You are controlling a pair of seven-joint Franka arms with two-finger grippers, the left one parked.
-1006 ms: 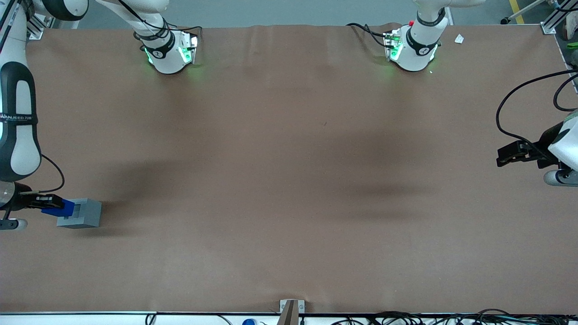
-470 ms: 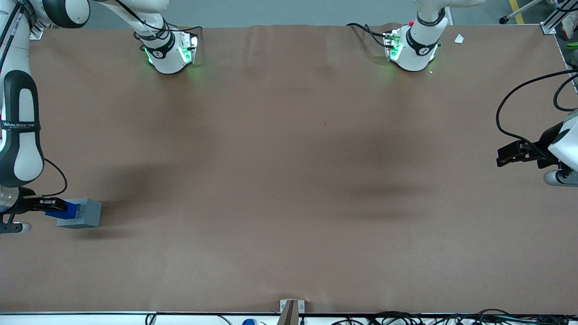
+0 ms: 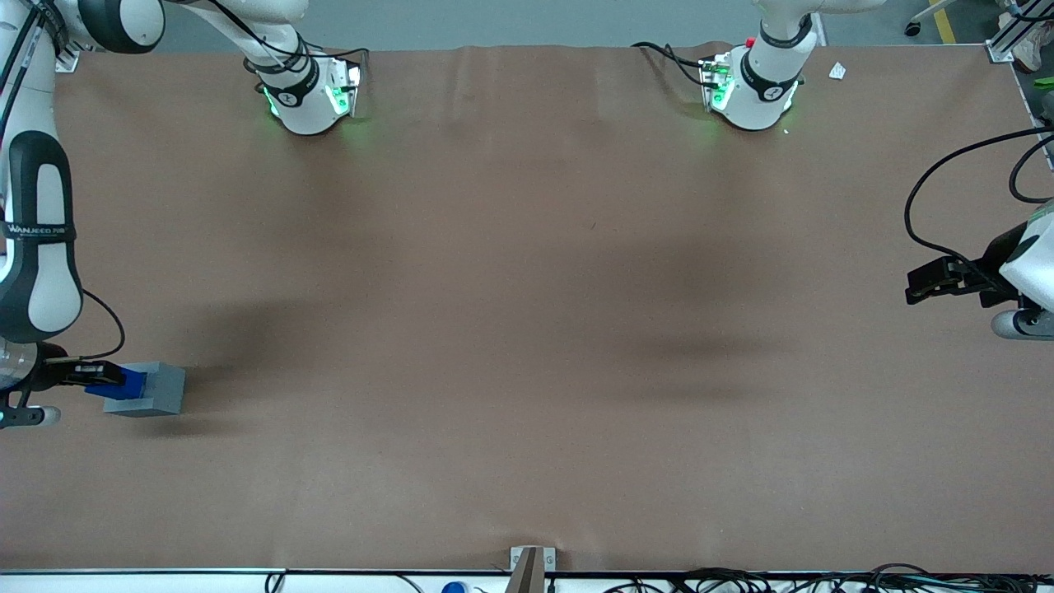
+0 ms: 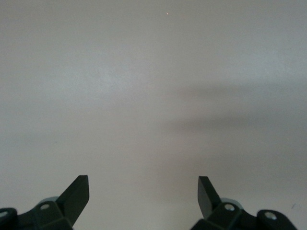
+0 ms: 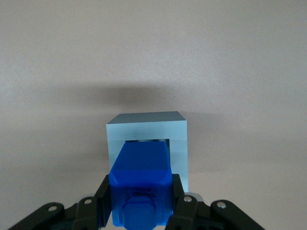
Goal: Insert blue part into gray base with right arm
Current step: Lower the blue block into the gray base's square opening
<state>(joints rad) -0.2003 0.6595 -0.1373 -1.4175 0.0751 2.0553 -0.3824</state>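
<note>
The blue part (image 5: 140, 179) is held clamped between the fingers of the gripper (image 3: 97, 375) at the working arm's end of the table, its lower end entered into the recess of the gray base (image 5: 146, 129). Insertion is judged begun; full seating and release are left

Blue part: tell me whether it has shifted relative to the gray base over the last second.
Yes. The blue part, held by the gripper, has moved toward the parked arm's end, farther into the gray base, which stayed put.
</note>
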